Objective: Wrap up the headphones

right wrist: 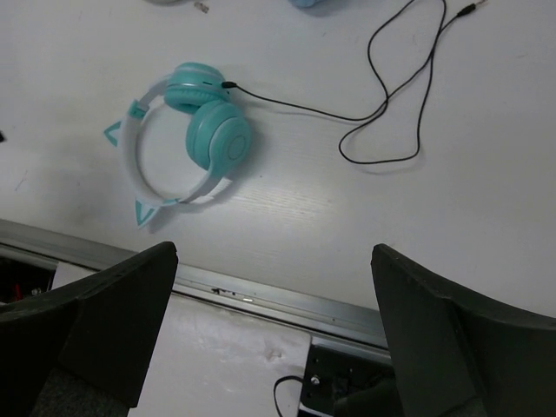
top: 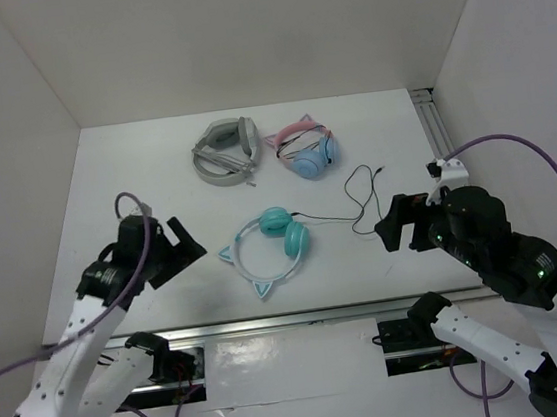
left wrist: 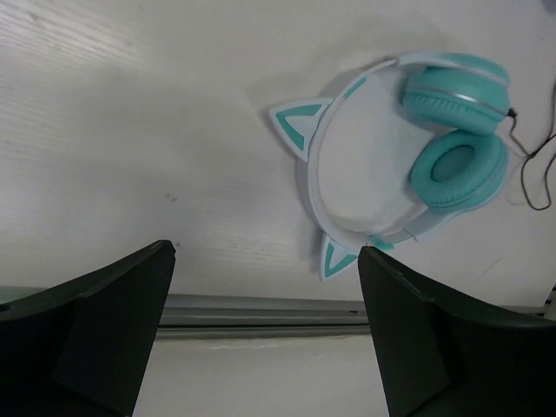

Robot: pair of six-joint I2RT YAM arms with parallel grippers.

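The teal headphones [top: 283,233] lie flat in the middle of the table, with round teal cups, a pale headband and two cat ears. They also show in the left wrist view [left wrist: 452,165] and the right wrist view [right wrist: 213,130]. Their thin black cable [top: 362,194] runs loose to the right in loops, also seen in the right wrist view [right wrist: 391,95]. My left gripper [top: 177,248] is open and empty, left of the headphones. My right gripper [top: 393,224] is open and empty, right of them, by the cable.
Grey headphones [top: 225,150] and pink-banded cat-ear headphones [top: 304,149] lie at the back of the table. A metal rail [top: 271,320] runs along the near edge. Another rail [top: 434,122] stands at the back right. White walls enclose the table.
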